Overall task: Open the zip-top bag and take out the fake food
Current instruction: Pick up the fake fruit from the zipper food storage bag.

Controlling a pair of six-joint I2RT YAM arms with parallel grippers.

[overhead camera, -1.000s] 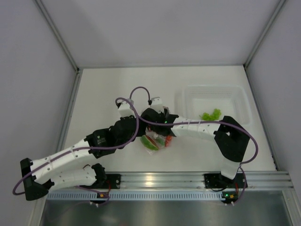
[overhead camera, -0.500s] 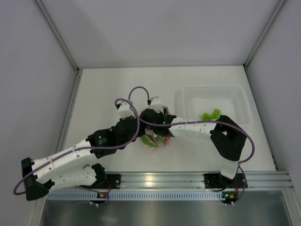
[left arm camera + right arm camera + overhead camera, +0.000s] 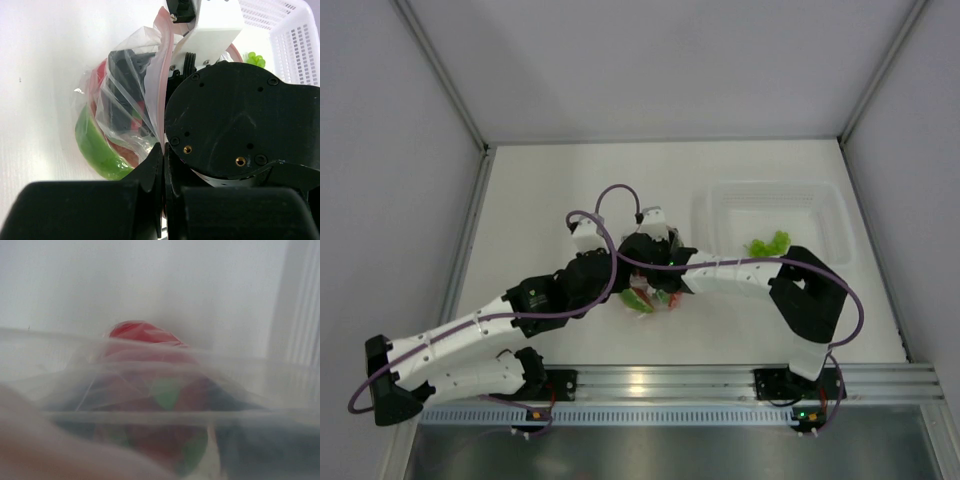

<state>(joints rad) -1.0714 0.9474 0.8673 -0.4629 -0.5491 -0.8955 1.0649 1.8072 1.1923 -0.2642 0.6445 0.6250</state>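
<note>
The clear zip-top bag [image 3: 648,300] lies at the table's middle, between both arms. In the left wrist view my left gripper [image 3: 164,150] is shut on the bag's [image 3: 132,60] pinkish zip edge. Inside lie a red melon slice with a green rind [image 3: 95,145] and other red pieces. My right gripper [image 3: 658,285] reaches into the bag's mouth; its black fingers [image 3: 125,85] show through the plastic. In the right wrist view the right gripper [image 3: 160,435] is blurred by plastic, with dark fingers apart on either side of red and green fake food [image 3: 135,332].
A white plastic tub [image 3: 825,205] stands at the right rear and holds a green leafy piece [image 3: 767,243]. It also shows in the left wrist view [image 3: 300,45], with the green piece [image 3: 254,59]. The right arm's black wrist [image 3: 235,115] fills that view's right side.
The right gripper has barely moved in the bag's mouth. The bag and its food have stayed roughly in place. The left gripper stays shut on the bag's edge.
</note>
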